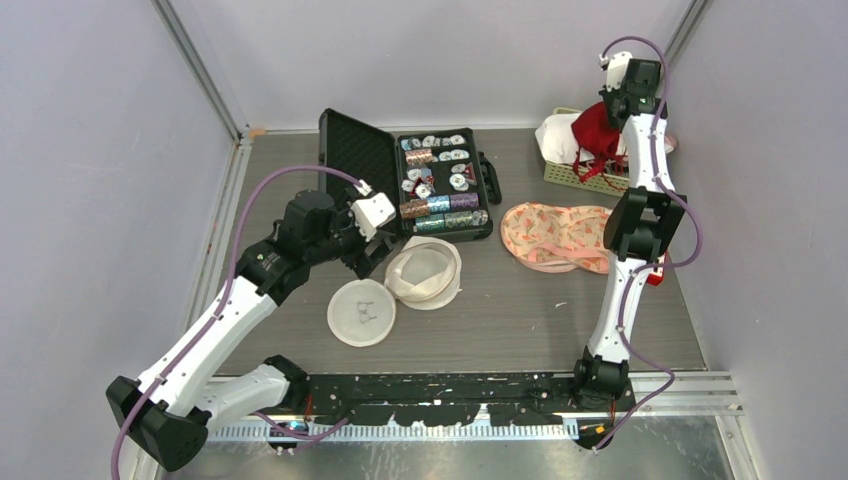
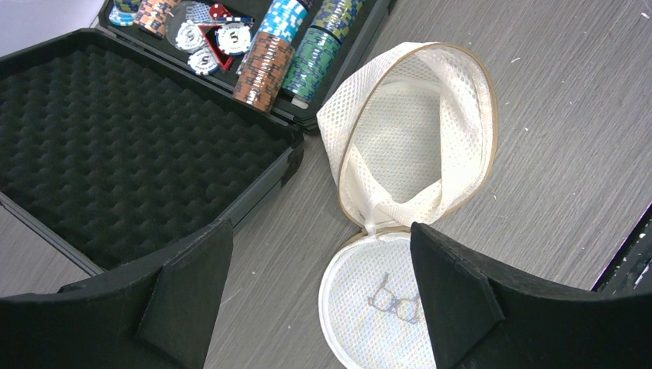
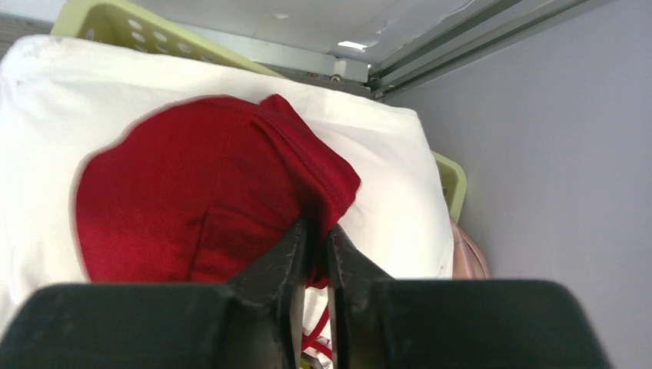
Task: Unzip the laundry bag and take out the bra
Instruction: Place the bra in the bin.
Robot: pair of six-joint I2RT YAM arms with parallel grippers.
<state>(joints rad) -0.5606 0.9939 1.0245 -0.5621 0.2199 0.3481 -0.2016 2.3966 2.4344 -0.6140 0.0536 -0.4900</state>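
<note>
Left end effector (image 2: pixel 319 238) spread wide over unzipped white mesh laundry bag (image 2: pixel 415 138) on grey worktop (image 2: pixel 553 115); right end effector (image 3: pixel 317 227) pinching red fabric bra (image 3: pixel 192 200)

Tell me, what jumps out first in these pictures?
A red bra, pinched by the right gripper over white cloth in a green basket at the far right corner. Next, an open black case of colourful poker chips at the back, and the unzipped mesh bag lying near the open left gripper.
</note>
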